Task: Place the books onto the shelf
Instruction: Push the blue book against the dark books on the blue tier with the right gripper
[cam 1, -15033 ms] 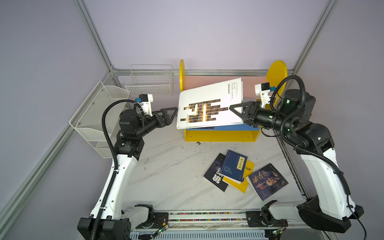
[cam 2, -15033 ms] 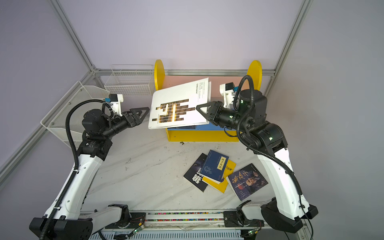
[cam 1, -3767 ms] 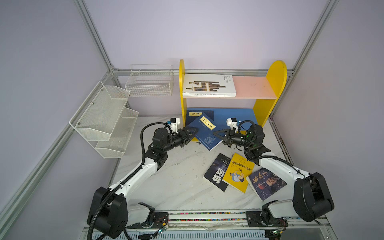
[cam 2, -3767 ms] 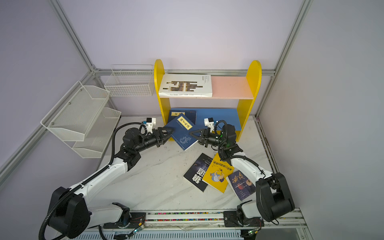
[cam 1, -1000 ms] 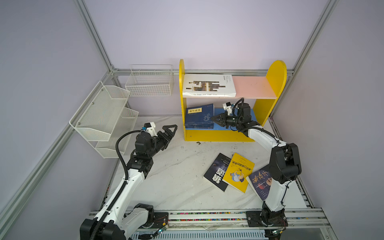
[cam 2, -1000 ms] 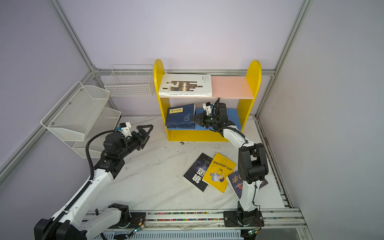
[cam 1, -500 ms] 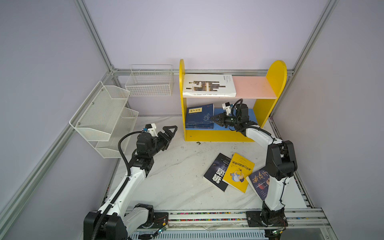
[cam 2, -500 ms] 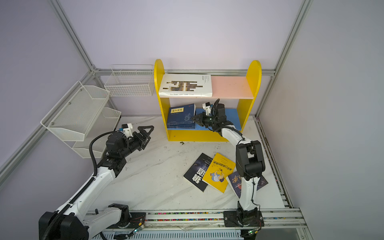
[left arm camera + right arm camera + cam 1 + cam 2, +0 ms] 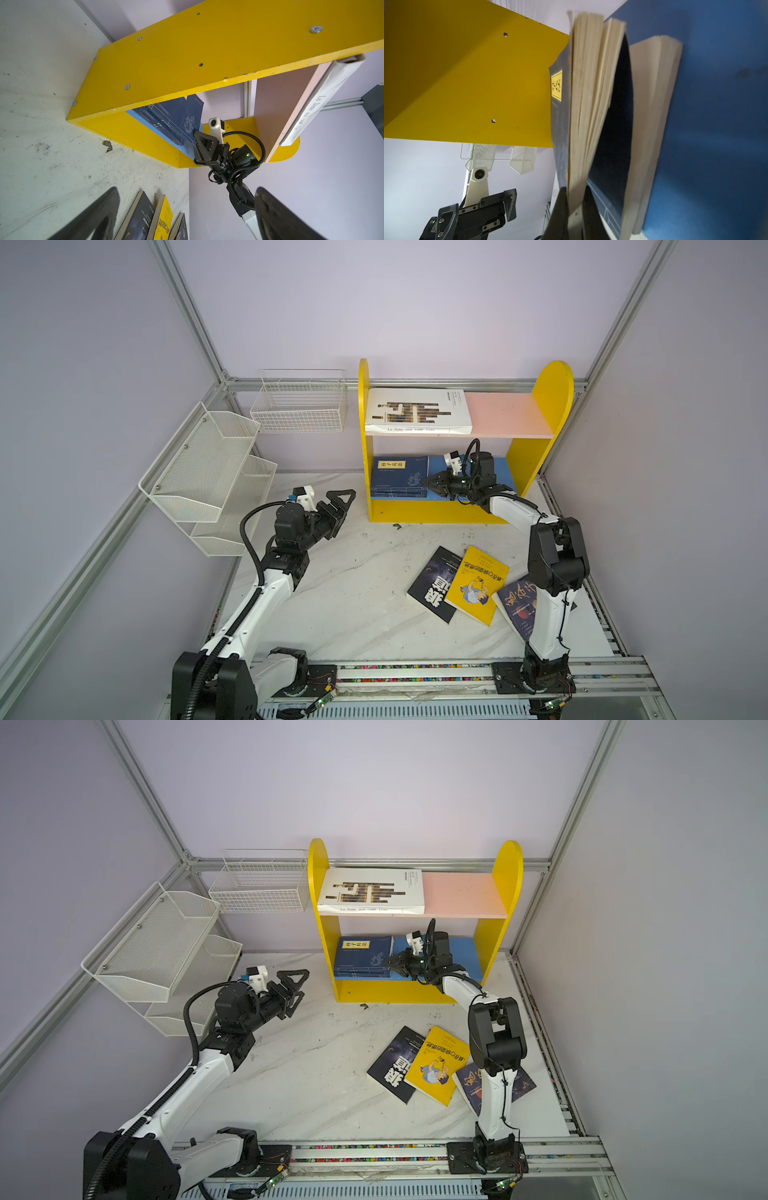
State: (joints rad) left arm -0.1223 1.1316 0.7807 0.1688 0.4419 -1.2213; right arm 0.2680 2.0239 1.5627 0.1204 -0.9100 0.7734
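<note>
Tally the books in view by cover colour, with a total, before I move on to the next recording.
white book: 1
navy books: 3
black book: 1
yellow book: 1
dark-blue book with orange lettering: 1
Total: 7

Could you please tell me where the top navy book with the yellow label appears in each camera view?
Top view: top navy book, uppermost at the left end of the blue lower board.
Top view: same spot.
Left wrist: near the centre, seen past the yellow side panel.
Right wrist: close up in the middle, pages fanned, pinched by the right gripper.
Shared landmark: that yellow side panel beside the book.
</note>
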